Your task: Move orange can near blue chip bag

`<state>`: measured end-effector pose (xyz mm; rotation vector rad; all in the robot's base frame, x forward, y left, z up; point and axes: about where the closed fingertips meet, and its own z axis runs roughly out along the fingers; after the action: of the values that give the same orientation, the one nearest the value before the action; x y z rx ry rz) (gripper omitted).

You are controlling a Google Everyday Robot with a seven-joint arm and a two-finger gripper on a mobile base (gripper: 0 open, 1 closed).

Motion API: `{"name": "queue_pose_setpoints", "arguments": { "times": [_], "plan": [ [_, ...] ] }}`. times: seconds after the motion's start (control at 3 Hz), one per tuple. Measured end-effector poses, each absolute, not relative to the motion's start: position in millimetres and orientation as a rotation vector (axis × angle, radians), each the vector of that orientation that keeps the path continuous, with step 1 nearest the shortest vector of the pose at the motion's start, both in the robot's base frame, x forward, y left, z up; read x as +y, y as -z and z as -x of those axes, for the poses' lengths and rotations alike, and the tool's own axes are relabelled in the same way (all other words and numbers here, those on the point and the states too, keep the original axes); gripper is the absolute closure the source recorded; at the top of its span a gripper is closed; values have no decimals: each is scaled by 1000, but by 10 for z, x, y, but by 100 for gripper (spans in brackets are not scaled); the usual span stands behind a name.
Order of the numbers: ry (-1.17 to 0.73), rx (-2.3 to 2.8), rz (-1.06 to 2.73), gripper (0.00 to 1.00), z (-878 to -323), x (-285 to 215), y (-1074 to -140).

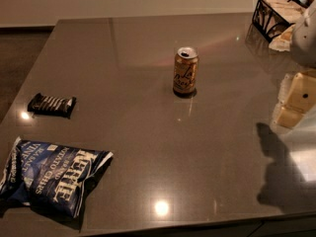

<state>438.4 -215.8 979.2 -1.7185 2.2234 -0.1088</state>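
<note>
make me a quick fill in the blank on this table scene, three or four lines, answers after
1. The orange can stands ____ near the middle of the table.
2. The blue chip bag lies in the picture's lower ____ corner.
3. The end effector is at the ____ edge of the view, apart from the orange can.
4. The dark snack bar lies closer to the ____ than to the orange can.

Answers: upright; left; right; blue chip bag
</note>
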Motion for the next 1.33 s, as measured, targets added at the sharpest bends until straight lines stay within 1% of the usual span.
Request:
{"name": "queue_pose_setpoints", "arguments": {
  "times": [1.33],
  "plan": [
    [85,2239,1720,0,-4419,-2154,-9743]
  ]
}}
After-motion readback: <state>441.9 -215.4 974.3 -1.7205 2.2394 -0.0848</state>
